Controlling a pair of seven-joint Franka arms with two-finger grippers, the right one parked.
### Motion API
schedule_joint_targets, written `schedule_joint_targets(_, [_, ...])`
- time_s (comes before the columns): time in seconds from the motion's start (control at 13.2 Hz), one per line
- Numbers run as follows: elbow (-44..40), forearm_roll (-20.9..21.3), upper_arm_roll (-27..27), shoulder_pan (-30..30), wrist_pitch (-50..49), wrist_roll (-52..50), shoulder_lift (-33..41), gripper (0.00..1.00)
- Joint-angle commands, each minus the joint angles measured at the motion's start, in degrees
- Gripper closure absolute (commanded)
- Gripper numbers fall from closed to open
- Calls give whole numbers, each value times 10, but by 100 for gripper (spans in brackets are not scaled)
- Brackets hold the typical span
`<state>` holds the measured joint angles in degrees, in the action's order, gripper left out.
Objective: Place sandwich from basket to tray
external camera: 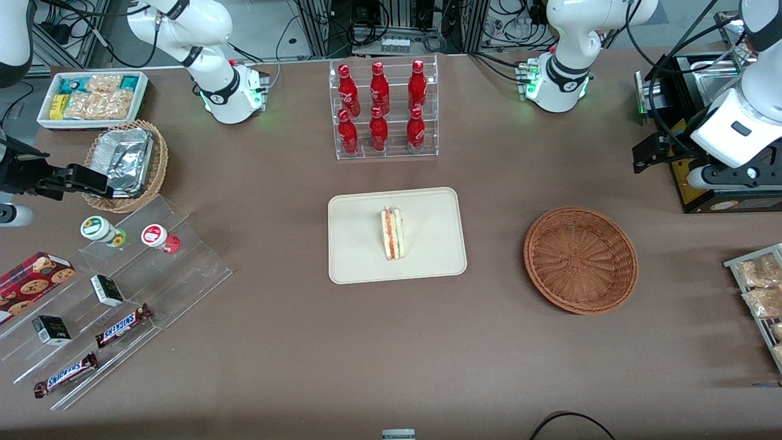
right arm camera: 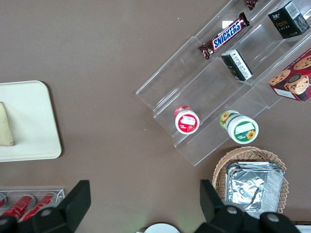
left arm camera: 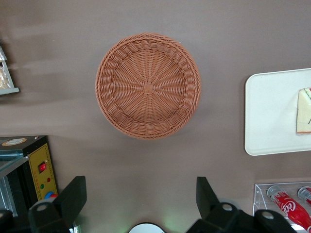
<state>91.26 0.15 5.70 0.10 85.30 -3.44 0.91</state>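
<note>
— Six red bottles [external camera: 382,110] stand in a clear rack in the front view, farther from the camera than the tray [external camera: 427,256]. What lies on that tray?

— The sandwich [external camera: 391,234], standing on its edge near the middle of the tray, red and green filling facing up. The basket [external camera: 580,260] sits on the brown table [external camera: 391,354] toward the working arm's end, apart from the tray, with nothing in it.

— And the gripper [external camera: 657,153]?

— It hangs well above the table at the working arm's end, farther from the camera than the basket and off to its side, next to a black box with a yellow panel [external camera: 721,195]. From this view its black fingers are hard to read.

— Does the left wrist view settle it?

— Yes. Both fingers [left arm camera: 73,199] show as dark wedges set wide apart, bare table between them, nothing held. The gripper [left arm camera: 141,204] looks straight down; the basket [left arm camera: 148,85] lies whole and empty beneath it. One corner of the tray [left arm camera: 272,116] shows with the pale sandwich [left arm camera: 304,111] on it, and bottle tops [left arm camera: 286,206] near it.

— The right wrist view?

— A corner of the tray [right arm camera: 34,126] with a slice of the sandwich [right arm camera: 5,126], a clear stepped stand with a Snickers bar [right arm camera: 227,35] and two small cups [right arm camera: 187,120], and a tan basket holding a foil container [right arm camera: 252,187].
</note>
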Motion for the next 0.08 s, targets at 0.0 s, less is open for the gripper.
schedule_joint_targets(0.0, [-13,0,-3,3,-5,11,-1,1])
